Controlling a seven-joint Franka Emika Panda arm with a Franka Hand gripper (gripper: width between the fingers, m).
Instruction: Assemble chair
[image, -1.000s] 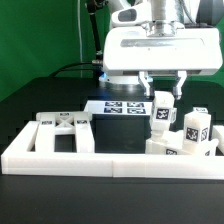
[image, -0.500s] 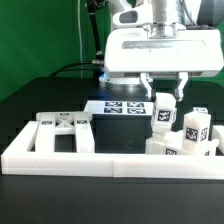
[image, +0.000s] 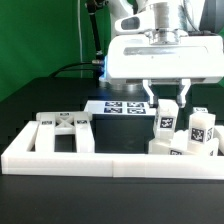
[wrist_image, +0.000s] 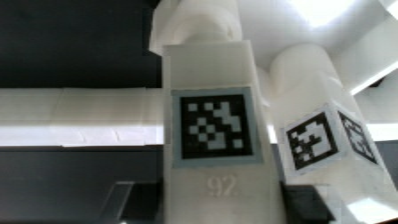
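Black tabletop, green backdrop. Chair leg upright, long axis vertical, clamped in gripper closed on it from above at a tilt, at exterior view's right. Second leg just beside. Ladder frame flat, well apart, exterior view's left. Contact beneath leg: indeterminate.

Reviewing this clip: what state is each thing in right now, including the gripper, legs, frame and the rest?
gripper: shut on a leg.
held leg: upright between the fingers, tag facing the exterior camera.
second leg: upright, free, at the exterior view's right of the held one.
frame: lying flat inside the rail, untouched.
rail: lying along the front.
tag strip: flat on the table, behind.
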